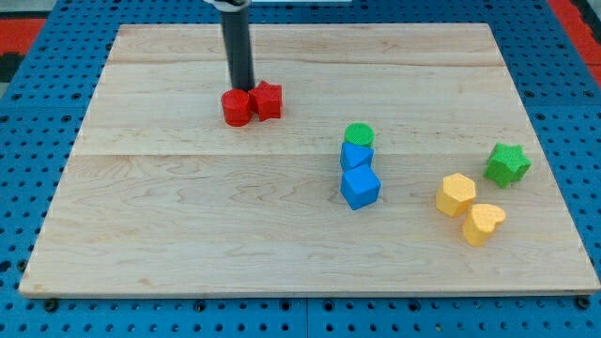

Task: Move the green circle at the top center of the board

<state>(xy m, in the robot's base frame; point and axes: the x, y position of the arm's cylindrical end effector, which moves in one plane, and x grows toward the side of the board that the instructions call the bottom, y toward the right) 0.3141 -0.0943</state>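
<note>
Near the view's top left, my tip [243, 87] is seen touching, as it seems, the red cylinder [236, 108] and red block [268, 99]; no gripper is fitted. The green circle [359, 134] is placed right of centre on the table [188, 207], against the blue blocks [358, 173].

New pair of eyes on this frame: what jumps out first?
The dark rod dropping in from the view's top, my tip right behind two touching red blocks at upper left. Then the green circle at centre, pressed against the upper of two blue blocks, far from my tip.
</note>
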